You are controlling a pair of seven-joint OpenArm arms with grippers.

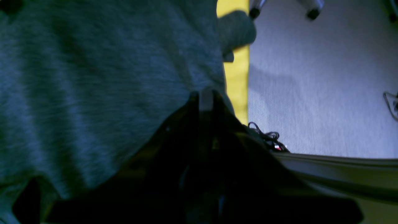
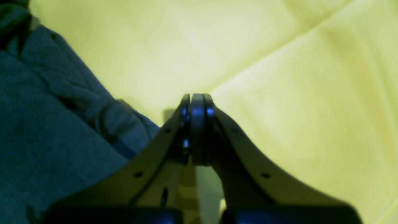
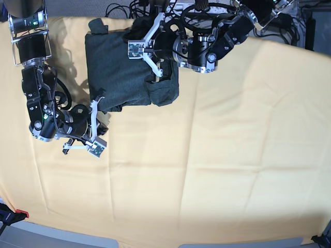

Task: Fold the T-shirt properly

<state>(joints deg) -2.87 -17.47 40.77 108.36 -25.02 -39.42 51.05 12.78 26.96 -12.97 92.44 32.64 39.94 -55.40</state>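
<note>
— Position of the T-shirt [image 3: 126, 70]?

— Fabric of a dark charcoal, heathered knit is seen bunched into a rough block at the far left part of the yellow tablecloth [image 3: 222, 155], in the base view. One lobe of cloth is seen sticking out at its near right corner, and the near edge is rumpled rather than flat.

— And the left gripper [image 1: 205, 99]?

— It is placed over the shirt's right part in the base view. From the left wrist camera its jaws are seen pressed together, with the tips set right against the grey knit. Whether a fold of cloth is pinched between them cannot be told, since the tips are dark and blurred. Beyond the shirt's edge a strip of tablecloth is shown, then a pale grey floor [image 1: 323, 81] with a tangle of cables [image 1: 269, 138] by the table's side.

— The right gripper [image 2: 196, 101]?

— It is held just beside the shirt's near left corner. Its jaws are closed flat on each other, and nothing is gripped between them. Bare yellow cloth, marked by a crease, is seen under and ahead of the tips in the right wrist view, while the shirt is shown to the left of that view, with a rolled fold lying near the gripper's body.
</note>
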